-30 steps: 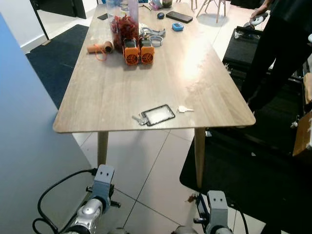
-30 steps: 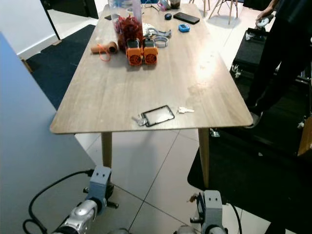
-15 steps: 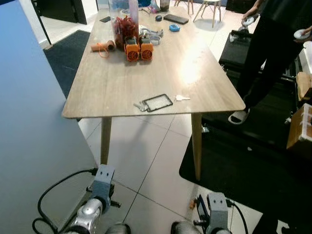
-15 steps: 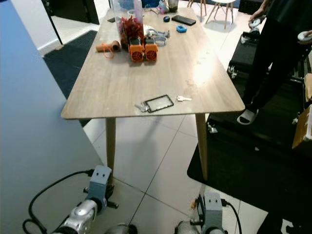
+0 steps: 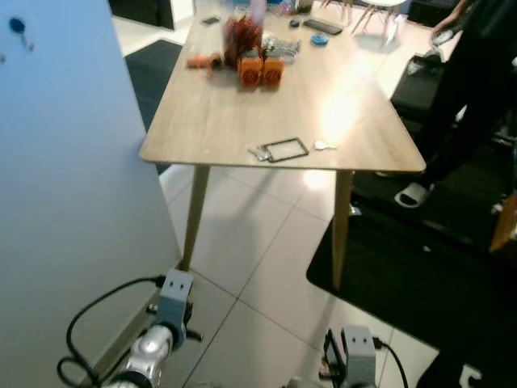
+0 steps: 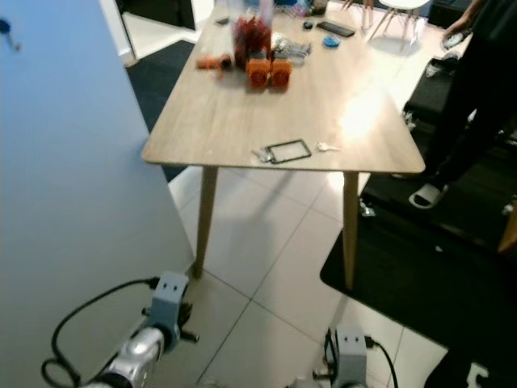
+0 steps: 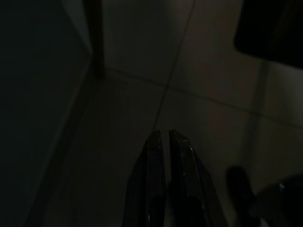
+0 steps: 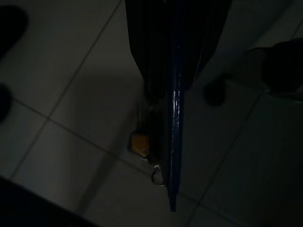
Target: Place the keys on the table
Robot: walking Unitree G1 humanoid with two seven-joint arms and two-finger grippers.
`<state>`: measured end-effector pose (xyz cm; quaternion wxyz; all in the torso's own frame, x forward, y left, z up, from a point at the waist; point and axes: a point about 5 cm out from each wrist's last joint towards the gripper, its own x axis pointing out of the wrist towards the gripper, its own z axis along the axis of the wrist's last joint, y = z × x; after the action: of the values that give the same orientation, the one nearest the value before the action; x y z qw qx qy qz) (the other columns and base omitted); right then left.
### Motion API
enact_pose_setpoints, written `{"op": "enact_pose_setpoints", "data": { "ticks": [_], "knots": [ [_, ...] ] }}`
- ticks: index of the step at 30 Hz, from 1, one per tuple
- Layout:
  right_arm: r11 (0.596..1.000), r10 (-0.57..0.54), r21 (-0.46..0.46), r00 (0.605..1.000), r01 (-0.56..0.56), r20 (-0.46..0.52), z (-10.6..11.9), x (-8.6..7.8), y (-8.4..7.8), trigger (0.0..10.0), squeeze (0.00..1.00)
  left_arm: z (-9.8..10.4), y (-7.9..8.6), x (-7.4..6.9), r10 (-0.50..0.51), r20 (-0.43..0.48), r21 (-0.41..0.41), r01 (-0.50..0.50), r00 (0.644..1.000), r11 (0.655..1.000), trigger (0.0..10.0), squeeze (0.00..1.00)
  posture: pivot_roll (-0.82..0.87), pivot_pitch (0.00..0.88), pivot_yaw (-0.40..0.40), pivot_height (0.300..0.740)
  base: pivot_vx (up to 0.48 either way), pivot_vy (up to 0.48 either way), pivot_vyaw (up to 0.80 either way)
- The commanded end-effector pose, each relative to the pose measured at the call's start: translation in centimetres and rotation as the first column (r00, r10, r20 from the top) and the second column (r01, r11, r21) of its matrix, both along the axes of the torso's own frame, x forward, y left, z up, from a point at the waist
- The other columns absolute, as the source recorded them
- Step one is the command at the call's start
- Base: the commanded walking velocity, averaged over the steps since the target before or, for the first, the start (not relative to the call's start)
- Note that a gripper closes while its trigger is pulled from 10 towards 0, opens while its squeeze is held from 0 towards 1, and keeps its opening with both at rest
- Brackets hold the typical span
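Right wrist view: right gripper (image 8: 165, 189) fingers pinching a small metal key bunch with amber fob (image 8: 142, 144); left gripper (image 7: 163, 137) fingers pressed together, idle. Step: carrying; next, approach the long light-wood surface (image 5: 242, 121) and raise the arm over its near edge.

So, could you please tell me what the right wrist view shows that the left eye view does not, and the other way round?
Right wrist view alone: the right claw close up, shut on the keys, whose orange tag and ring hang beside a blue strip. Left eye view alone: the wooden table, a dark-framed card near its front edge, and a person standing beside it. Shared: the pale tiled floor.
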<state>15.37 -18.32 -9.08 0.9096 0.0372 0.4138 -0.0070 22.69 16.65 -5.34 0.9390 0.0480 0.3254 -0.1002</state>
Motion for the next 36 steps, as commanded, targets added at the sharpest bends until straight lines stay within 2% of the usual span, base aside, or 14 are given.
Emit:
{"op": "enact_pose_setpoints", "data": {
  "ticks": [1, 23, 26, 28, 36],
  "knots": [
    [1.000, -0.010, 0.004, 1.000, 0.011, -0.011, -0.15, -0.31, 0.10, 10.0, 0.00, 0.04, 0.05, -0.06, -0.018, 0.009, 0.008, 0.018, 1.000, 1.000, 10.0, 0.00, 0.03, 0.064, 0.019, 0.740, 0.000, 0.000, 0.00],
    [1.000, 0.003, 0.010, 1.000, -0.003, -0.014, -0.17, -0.19, 0.52, 10.0, 0.00, 0.19, 0.34, -0.03, -0.033, 0.024, 0.007, 0.033, 0.999, 0.999, 10.0, 0.00, 0.05, 0.055, 0.018, 0.740, 0.000, 0.000, 0.00],
    [1.000, 0.003, 0.011, 1.000, -0.003, -0.013, -0.17, -0.17, 0.60, 10.0, 0.00, 0.20, 0.07, -0.05, -0.069, 0.026, 0.015, 0.068, 0.997, 0.998, 10.0, 0.00, 0.04, 0.055, 0.020, 0.740, 0.000, -0.480, 0.00],
    [1.000, 0.003, 0.012, 1.000, -0.003, -0.013, -0.18, -0.19, 0.61, 10.0, 0.00, 0.13, 0.08, -0.10, -0.058, 0.019, 0.013, 0.058, 0.998, 0.998, 10.0, 0.00, 0.04, 0.056, 0.020, 0.740, 0.000, -0.480, 0.00],
    [1.000, -0.002, 0.011, 1.000, 0.002, -0.017, -0.21, -0.29, 0.48, 10.0, 0.00, 0.13, 0.21, 0.08, -0.020, 0.008, 0.003, 0.020, 1.000, 1.000, 10.0, 0.00, 0.05, 0.058, 0.021, 0.740, 0.000, 0.000, 0.00]
  ]
}}
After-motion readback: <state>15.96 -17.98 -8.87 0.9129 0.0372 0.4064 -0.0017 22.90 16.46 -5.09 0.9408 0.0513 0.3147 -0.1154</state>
